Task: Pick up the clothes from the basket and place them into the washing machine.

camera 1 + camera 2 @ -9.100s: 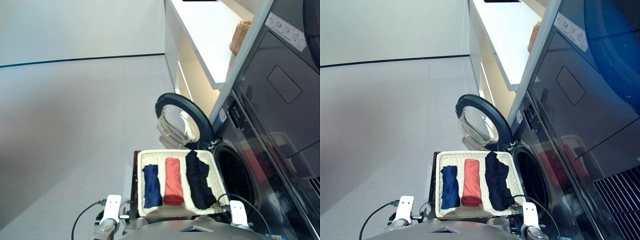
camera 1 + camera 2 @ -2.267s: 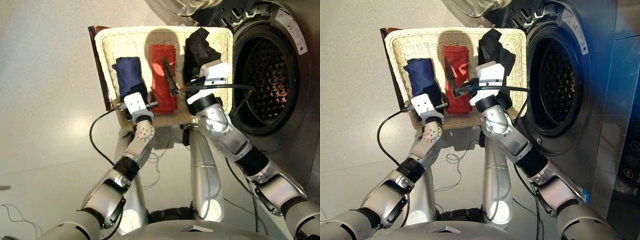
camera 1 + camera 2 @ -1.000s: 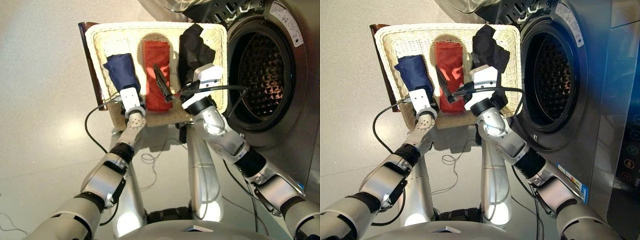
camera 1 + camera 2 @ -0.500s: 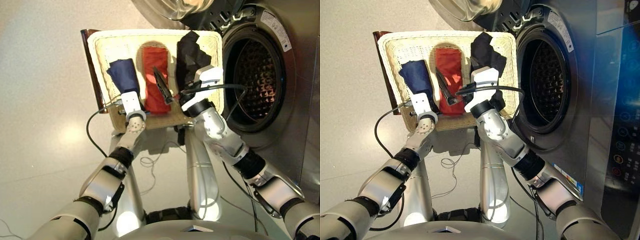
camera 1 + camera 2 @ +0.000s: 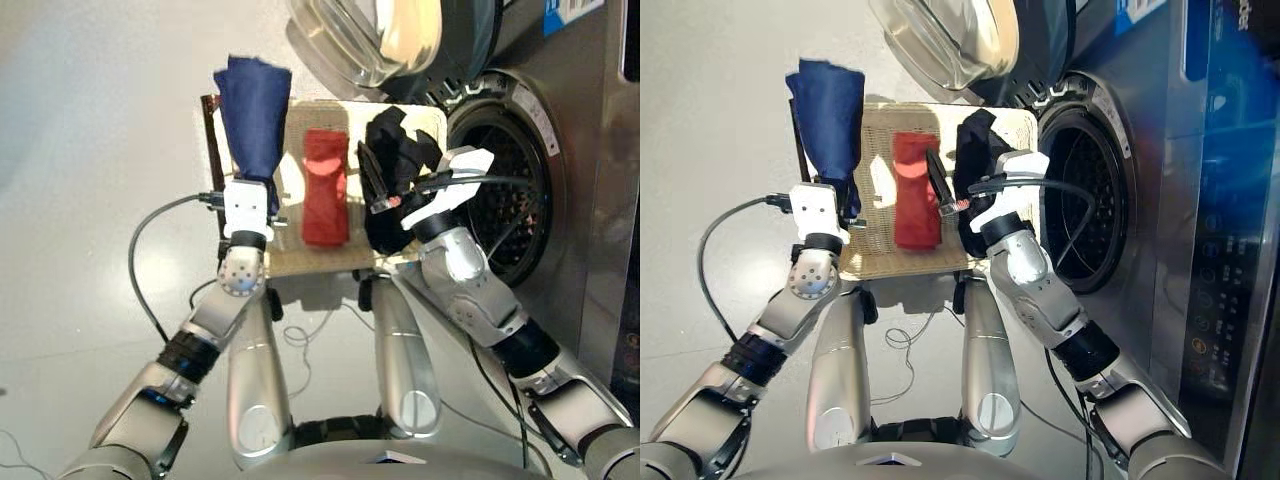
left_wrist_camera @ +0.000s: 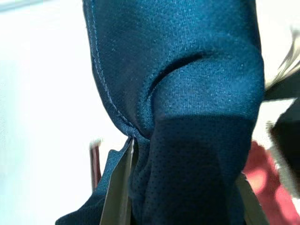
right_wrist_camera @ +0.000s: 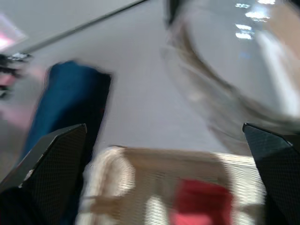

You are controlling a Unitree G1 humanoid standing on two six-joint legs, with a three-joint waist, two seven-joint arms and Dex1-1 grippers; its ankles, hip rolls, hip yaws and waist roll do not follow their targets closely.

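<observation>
The left fingers (image 5: 262,192) grip the navy cloth (image 5: 251,115) above the basket (image 5: 292,255), freeing it for the washer (image 5: 505,195), while the right fingers (image 5: 378,180) gape over the black cloth (image 5: 398,160).
</observation>
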